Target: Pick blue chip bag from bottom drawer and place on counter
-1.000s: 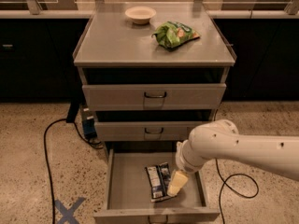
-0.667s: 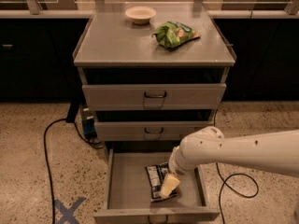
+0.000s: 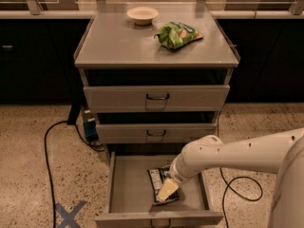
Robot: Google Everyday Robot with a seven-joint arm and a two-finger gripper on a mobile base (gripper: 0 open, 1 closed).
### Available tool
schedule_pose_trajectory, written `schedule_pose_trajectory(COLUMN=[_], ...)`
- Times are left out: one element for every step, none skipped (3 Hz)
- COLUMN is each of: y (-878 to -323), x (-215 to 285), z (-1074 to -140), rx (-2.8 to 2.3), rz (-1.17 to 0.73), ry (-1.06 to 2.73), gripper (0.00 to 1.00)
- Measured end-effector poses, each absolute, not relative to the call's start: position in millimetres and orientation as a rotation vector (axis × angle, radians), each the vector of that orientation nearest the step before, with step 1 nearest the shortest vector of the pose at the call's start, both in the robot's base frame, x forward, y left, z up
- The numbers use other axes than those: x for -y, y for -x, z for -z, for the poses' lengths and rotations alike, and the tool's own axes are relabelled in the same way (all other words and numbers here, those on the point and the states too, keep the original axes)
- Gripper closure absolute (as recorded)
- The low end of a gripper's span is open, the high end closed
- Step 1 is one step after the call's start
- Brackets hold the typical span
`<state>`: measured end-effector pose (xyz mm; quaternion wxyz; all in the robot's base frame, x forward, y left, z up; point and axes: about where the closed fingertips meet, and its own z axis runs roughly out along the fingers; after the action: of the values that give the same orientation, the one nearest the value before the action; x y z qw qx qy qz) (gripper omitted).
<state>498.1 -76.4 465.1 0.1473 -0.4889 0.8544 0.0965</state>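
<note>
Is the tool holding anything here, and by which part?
It is holding nothing. The tool is down in the open bottom drawer, over the right side of the blue chip bag, which lies on the drawer floor.

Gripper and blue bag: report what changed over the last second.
The gripper moved down and slightly left in the open bottom drawer and is now over the blue bag. The bag lies where it was, not lifted. The green bag and bowl on the counter have not moved.
</note>
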Motion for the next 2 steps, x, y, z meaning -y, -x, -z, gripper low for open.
schedule_pose_trajectory(y=[-499, -508], x=[74, 60], z=[-454, -425], rx=[-2.475, -2.521], rz=[-0.324, -0.373], ry=[1.372, 1.295], gripper=[0.0, 0.0])
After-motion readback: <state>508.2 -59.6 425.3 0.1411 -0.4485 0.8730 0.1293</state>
